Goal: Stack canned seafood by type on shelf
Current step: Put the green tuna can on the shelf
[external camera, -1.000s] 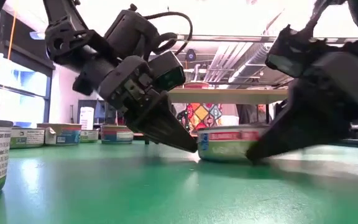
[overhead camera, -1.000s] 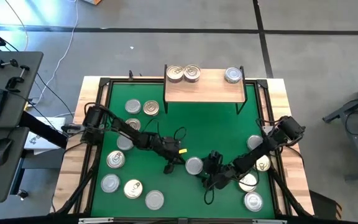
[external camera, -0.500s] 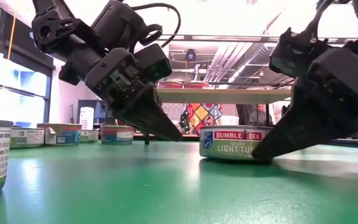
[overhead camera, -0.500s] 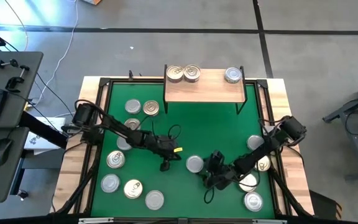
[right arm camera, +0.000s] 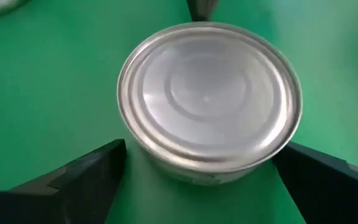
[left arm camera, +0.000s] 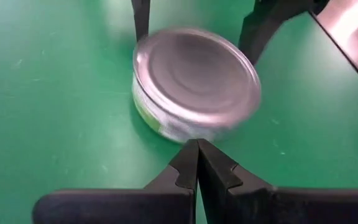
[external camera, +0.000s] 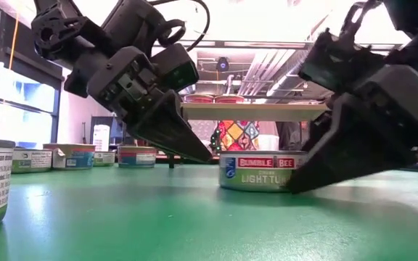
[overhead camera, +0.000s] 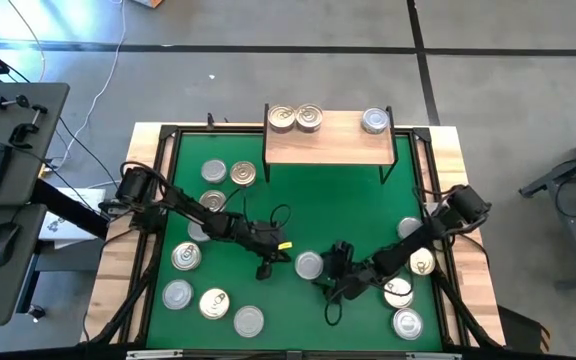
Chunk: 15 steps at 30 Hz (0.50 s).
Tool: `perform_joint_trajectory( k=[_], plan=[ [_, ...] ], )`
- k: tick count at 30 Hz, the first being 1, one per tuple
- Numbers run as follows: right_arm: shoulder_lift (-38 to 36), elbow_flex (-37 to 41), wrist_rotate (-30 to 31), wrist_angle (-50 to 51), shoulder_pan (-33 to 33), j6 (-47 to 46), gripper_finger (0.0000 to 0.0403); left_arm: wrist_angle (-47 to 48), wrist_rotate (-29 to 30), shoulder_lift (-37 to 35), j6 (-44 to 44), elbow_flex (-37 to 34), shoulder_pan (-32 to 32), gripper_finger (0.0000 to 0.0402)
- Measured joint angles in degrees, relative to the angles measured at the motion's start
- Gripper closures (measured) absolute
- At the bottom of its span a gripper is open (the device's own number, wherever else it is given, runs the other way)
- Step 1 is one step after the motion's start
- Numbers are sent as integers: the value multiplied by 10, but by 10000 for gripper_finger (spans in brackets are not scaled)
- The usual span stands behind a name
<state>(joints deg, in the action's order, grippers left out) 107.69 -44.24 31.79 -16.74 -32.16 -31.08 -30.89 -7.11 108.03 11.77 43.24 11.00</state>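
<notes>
A silver-lidded tin of canned seafood (overhead camera: pixel 309 264) (right arm camera: pixel 207 99) stands flat on the green mat (overhead camera: pixel 338 205) near the table's middle. My right gripper (overhead camera: pixel 317 269) (right arm camera: pixel 204 148) is open, with one finger on each side of this tin. My left gripper (overhead camera: pixel 268 268) (left arm camera: pixel 197 146) is shut; its tips (external camera: pixel 207 156) hang just above the mat, close to the tin's left side, with a small gap in the low view. The shelf (overhead camera: pixel 328 145) stands at the far edge with three tins on it. My right gripper straddles the tin with open fingers, slanting down from the table's right and far side. One fingertip (external camera: pixel 300 177) meets the tin's side wall (external camera: pixel 287 181) low on its right side; whether the other finger touches, I cannot tell. The tin sits flat on the mat.
Several loose tins lie on the mat's left side (overhead camera: pixel 186 257) and several more (overhead camera: pixel 406 322) under my right arm. On the shelf two tins (overhead camera: pixel 295 118) sit at its left end and one (overhead camera: pixel 374 121) at its right. The mat between the middle tin and the shelf is bare.
My left gripper, shut throughout, has drawn back from the tin toward the table's left and risen a little; a second ago its tips were at the tin's wall. The tin has slid a little toward the left while staying between my right gripper's fingers.
</notes>
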Motion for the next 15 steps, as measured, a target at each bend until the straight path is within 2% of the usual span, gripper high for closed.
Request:
perform_joint_trajectory(
  k=[4, 15],
  plan=[
    [0, -12, 13, -14, 10, 39, 4, -20, -1, 0, 0, 0, 0, 401],
    [7, -14, 5, -24, 40, 20, 5, -25, 13, 3, -3, -3, -4, 402]
  ],
)
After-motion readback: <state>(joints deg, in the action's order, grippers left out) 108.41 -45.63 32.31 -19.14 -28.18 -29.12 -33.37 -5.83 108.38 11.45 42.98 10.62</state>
